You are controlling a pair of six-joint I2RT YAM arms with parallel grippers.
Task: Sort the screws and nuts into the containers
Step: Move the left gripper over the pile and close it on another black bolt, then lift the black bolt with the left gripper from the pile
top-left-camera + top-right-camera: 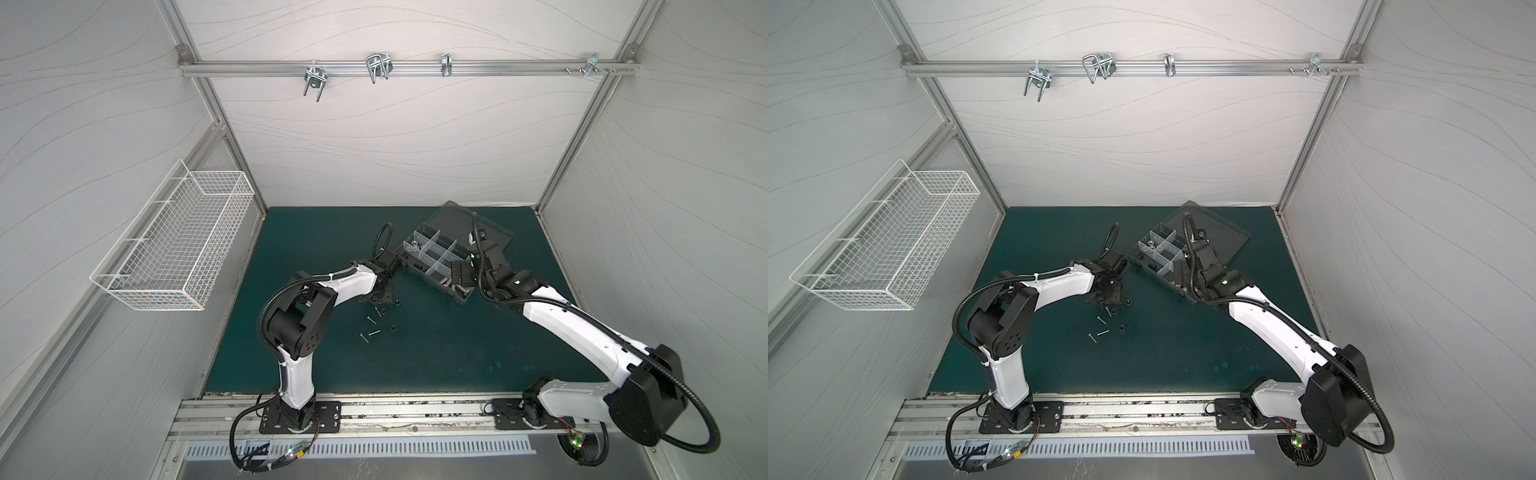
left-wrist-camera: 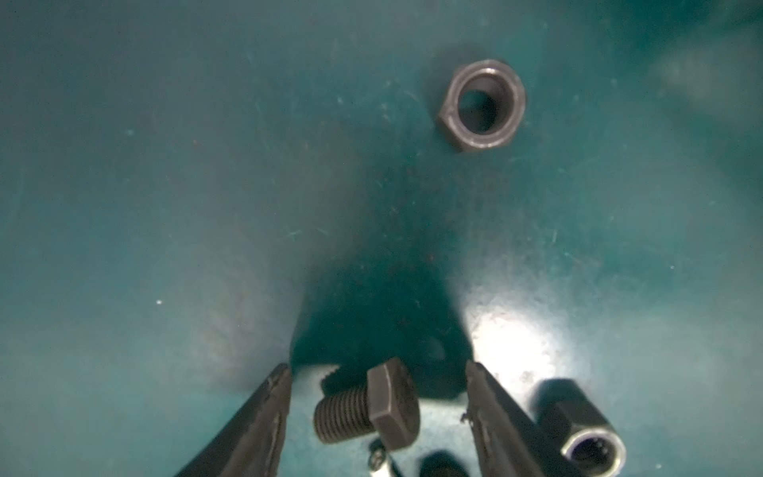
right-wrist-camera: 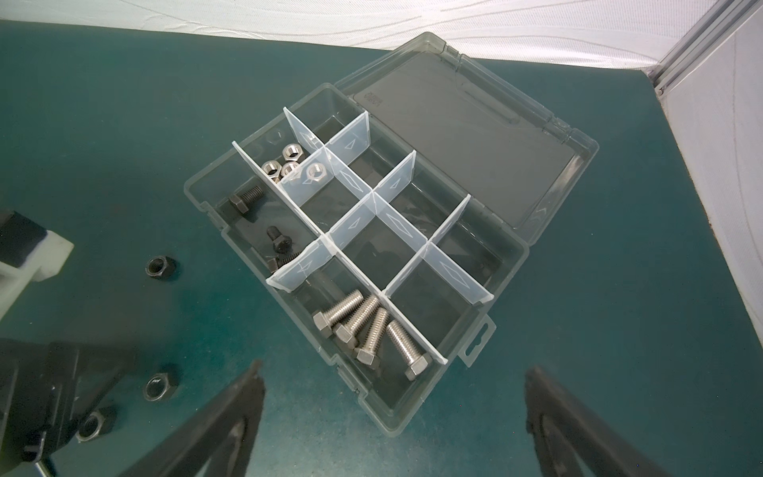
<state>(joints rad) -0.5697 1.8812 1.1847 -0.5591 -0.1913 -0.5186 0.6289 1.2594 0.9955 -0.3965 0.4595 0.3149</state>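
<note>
My left gripper (image 2: 376, 367) is open and low over the green mat, its fingers on either side of a short black screw (image 2: 371, 406) with a gap at each side. A black nut (image 2: 481, 109) lies beyond it and another (image 2: 586, 437) lies outside one finger. Thin silver screws (image 1: 372, 332) lie nearer the front. The containers are compartments of a clear organizer box (image 3: 392, 429). They hold silver bolts (image 3: 371, 330), silver nuts (image 3: 291, 165) and black screws (image 3: 245, 200). My right gripper (image 3: 394, 369) hangs wide open above the box's near corner, holding nothing.
The box's smoky grey lid (image 1: 465, 224) lies flat open toward the back wall. Loose black nuts (image 3: 161, 266) sit on the mat between the box and the left arm. A white wire basket (image 1: 178, 249) hangs on the left wall.
</note>
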